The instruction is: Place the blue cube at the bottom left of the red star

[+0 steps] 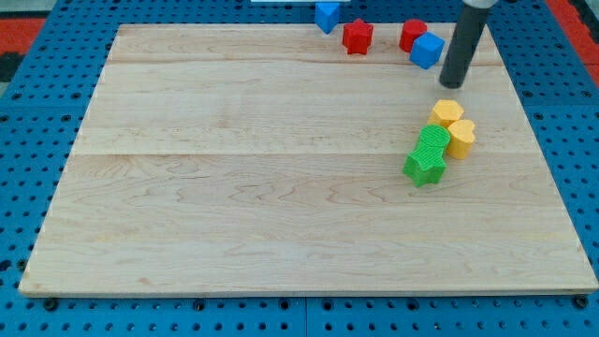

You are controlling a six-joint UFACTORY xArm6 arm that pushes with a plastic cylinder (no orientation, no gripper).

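The blue cube [428, 50] lies near the board's top right, touching a red cylinder [413, 35] at its upper left. The red star [357, 36] lies to their left at the view's top. My tip [452, 82] is just to the lower right of the blue cube, a small gap away, on the wooden board [234, 168].
Another blue block [327, 15] sits at the top edge, upper left of the red star. Two yellow blocks [447, 113] [460, 138] and two green blocks [432, 141] [424, 166] cluster below my tip at the right.
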